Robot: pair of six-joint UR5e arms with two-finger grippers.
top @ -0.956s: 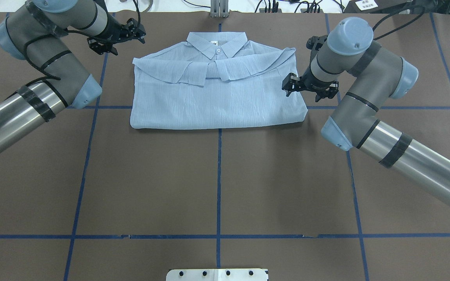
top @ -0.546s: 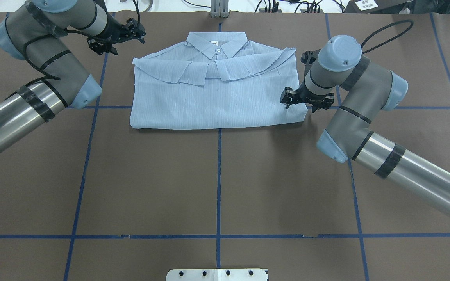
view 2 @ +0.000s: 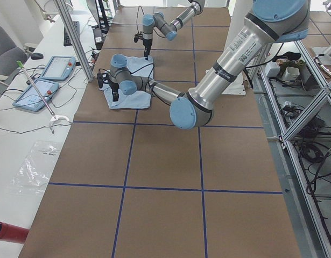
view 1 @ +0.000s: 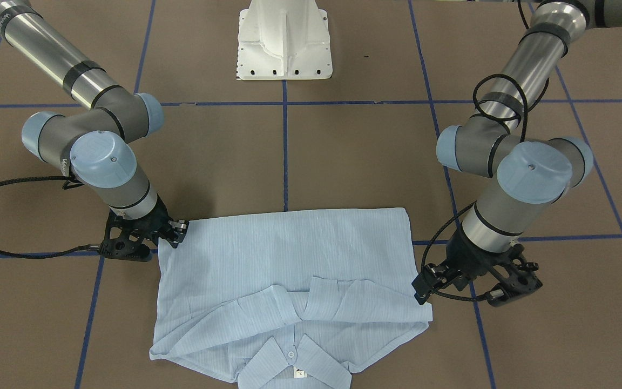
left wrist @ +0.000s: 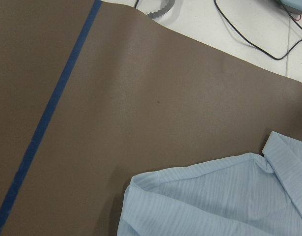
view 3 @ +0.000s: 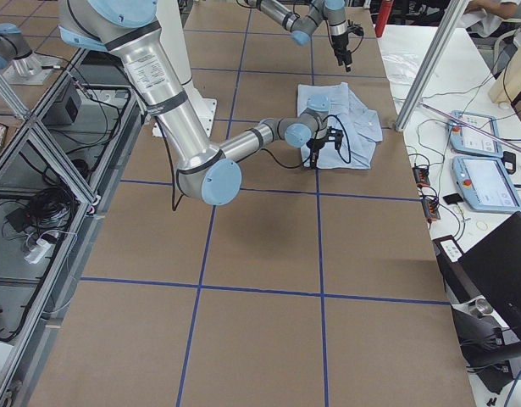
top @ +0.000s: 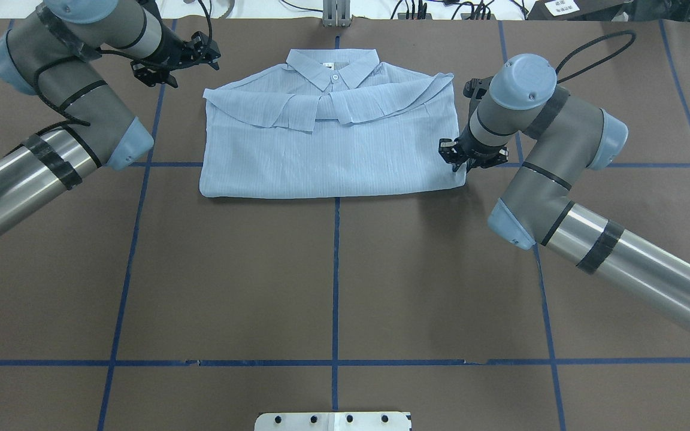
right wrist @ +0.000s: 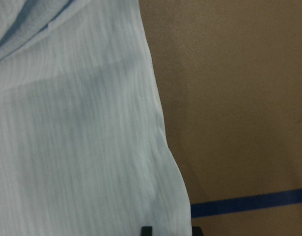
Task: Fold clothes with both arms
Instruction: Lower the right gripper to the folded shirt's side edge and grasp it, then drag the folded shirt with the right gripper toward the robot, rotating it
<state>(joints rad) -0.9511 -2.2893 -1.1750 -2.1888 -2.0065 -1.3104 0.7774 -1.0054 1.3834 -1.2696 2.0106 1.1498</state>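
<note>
Right arm (top: 524,120) dropped toward shirt (top: 333,149); brown tabletop (top: 231,281), blue tape grid (top: 335,269).

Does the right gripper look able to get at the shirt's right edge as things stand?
Probably yes: the right gripper hangs right at the shirt's right edge, its jaws closing on it, with nothing in between.

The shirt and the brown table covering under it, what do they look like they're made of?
Shirt: thin woven cloth, probably cotton or a blend; matte, finely striped, with soft creases and limp folds. Its button looks like white plastic. Table covering: smooth matte brown sheet, perhaps paper or card; the look leaves it open.
</note>
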